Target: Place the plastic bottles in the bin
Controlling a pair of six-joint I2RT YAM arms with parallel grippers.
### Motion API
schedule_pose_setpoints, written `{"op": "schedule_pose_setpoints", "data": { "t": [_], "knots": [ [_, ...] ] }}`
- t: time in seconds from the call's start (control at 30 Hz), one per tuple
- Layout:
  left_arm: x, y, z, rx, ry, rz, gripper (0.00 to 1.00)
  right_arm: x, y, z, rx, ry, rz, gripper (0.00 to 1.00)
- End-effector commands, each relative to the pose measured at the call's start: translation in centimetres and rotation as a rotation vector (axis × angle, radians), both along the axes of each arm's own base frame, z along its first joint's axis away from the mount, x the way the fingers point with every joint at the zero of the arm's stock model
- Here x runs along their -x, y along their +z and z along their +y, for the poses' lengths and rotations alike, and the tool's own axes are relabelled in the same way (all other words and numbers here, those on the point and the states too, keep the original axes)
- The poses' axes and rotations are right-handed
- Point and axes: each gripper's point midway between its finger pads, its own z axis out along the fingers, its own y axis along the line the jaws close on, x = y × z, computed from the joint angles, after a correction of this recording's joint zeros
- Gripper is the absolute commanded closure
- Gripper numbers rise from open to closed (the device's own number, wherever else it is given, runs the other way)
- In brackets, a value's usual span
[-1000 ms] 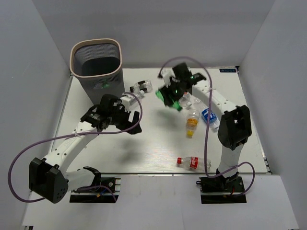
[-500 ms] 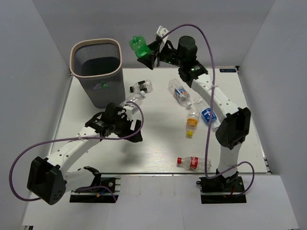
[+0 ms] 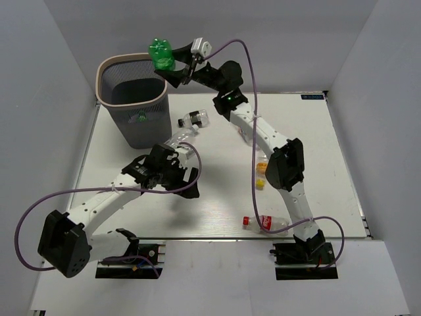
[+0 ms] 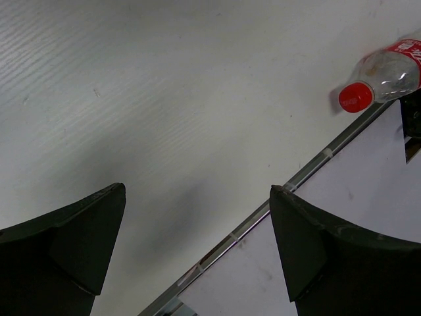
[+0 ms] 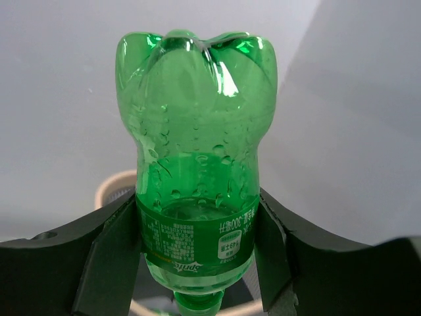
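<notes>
**Top external view: green bottle held high at the bin's rim**

Top external camera first, reading from the left. We see the bin standing at the far left corner of the table. Near it, the left gripper hangs low over the tabletop, with a clear bottle lying just beyond it. Above the bin's far right corner, the right gripper holds up a green bottle. We cannot tell from here whether the bottle is squarely over the opening. Further right, a black-capped bottle lies on the table near the bin. An orange-capped bottle is partly hidden behind the right arm. A red-capped bottle lies close to the near edge.

The left wrist camera adds what the overhead view cannot. The left gripper has its fingers spread wide, with only bare table between them. The red-capped bottle lies well off to one side, next to the table's metal edge strip.

The right wrist camera settles the grasp. The right gripper clamps the green bottle at its label, one finger on each side. The bottle is upside down, with its lobed base on top and its neck pointing down. Below and behind it we see a piece of the bin's pale rim.
</notes>
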Motion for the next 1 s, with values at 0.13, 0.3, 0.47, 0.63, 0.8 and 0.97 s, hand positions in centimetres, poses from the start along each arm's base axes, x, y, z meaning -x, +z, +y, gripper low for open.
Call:
{"op": "schedule_pose_setpoints", "data": {
  "t": [0.13,0.3,0.47,0.63,0.8,0.97],
  "knots": [
    [-0.1,0.1,-1.6,-0.011,-0.038,0.03,0.0,3.3,3.6,1.3,-0.211,0.019,-0.155,1.0],
    [-0.2,0.4,-2.3,-0.026,-0.064,0.029,0.0,1.7,-0.5,3.3,-0.19,0.012,-0.036,0.68],
    [-0.8,0.6,-2.1,-0.064,-0.063,-0.03,0.0,0.3,-2.6,4.3,-0.165,-0.006,0.024,0.31],
    [-1.9,0.7,-1.4,-0.109,-0.067,-0.107,0.0,0.7,0.0,3.1,-0.192,-0.021,-0.015,0.1],
    [-3.6,0.2,-0.7,-0.195,-0.055,-0.17,0.0,2.0,4.6,0.3,-0.226,-0.039,-0.038,0.1],
    [-7.4,2.9,-0.8,-0.248,-0.045,-0.333,0.0,-0.6,10.2,-8.1,-0.277,-0.22,0.084,1.0]
  ]
}}
